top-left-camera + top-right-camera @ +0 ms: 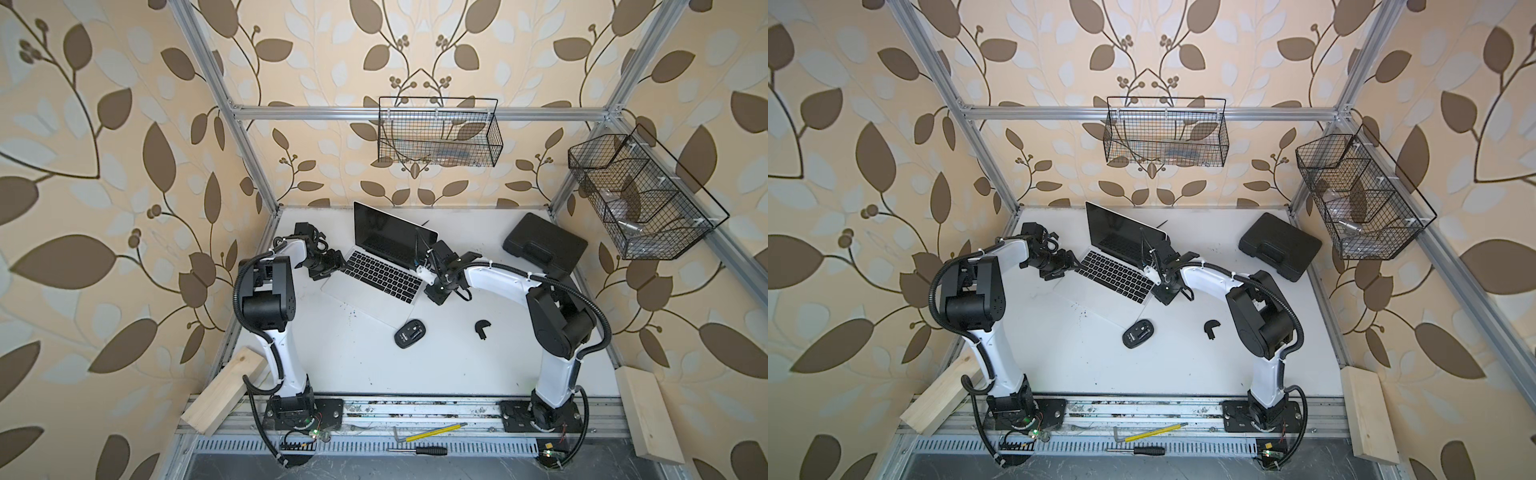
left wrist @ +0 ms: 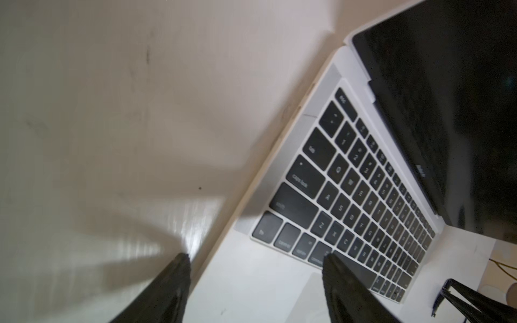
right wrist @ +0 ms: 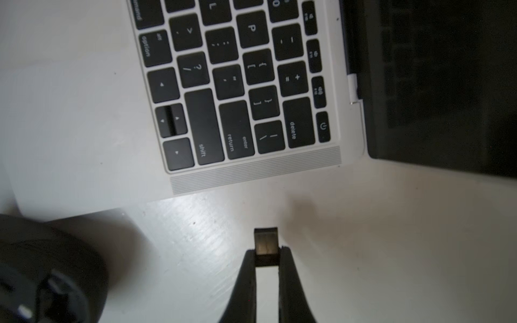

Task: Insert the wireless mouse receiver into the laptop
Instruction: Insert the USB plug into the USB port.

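The silver laptop stands open on the white table, its screen dark. In the right wrist view my right gripper is shut on the wireless mouse receiver, whose metal plug sticks out past the fingertips towards the laptop's right side edge, a short gap away. In a top view the right gripper is at the laptop's right side. My left gripper is open at the laptop's left edge, one finger over the table and one over the keyboard, holding nothing.
A black mouse and a small curved black cover piece lie in front of the laptop. A black case sits at the back right. Two wire baskets hang on the frame above.
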Controlling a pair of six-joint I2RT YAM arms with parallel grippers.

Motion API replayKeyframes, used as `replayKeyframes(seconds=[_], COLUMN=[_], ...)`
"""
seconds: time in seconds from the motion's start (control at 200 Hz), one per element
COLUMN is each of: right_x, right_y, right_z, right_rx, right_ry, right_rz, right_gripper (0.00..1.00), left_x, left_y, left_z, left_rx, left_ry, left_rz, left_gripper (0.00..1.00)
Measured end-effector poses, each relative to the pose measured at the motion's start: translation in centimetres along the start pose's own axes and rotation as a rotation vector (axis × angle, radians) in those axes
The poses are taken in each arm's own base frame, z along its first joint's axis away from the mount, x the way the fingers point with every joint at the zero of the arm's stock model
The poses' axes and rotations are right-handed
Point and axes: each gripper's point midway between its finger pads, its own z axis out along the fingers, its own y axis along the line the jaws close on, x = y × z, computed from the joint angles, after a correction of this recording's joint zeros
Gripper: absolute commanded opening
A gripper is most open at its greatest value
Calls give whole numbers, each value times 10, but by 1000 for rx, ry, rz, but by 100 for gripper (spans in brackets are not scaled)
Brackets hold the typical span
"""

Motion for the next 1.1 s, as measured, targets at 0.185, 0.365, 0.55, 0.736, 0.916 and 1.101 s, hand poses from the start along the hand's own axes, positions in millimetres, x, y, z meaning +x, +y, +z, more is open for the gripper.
replayKeyframes(seconds=[0.185, 0.365, 0.55, 0.736, 0.916, 1.101], right_x=[7, 0, -7, -7, -11, -13], right_y=[-5, -7, -13, -16, -16, -13], right_z=[18, 23, 25, 25, 27, 27], right_rx=[-3, 1, 8, 3, -2, -7], right_ry=[30, 15, -1, -2, -7, 0], right_rz=[1, -1, 5, 16, 13, 4], right_gripper=[3, 3, 3, 2, 2, 2], left_x=[-21, -31, -34, -35, -34, -32], left_y=[1, 0, -1, -5, -8, -16], left_z=[6, 10, 13, 16, 18, 21], left_rx=[-3, 9, 33, 68, 88, 110], left_ry=[-8, -4, -3, 6, 14, 23], left_rz=[20, 29, 34, 28, 27, 37], left_gripper=[78, 76, 66, 62, 62, 61])
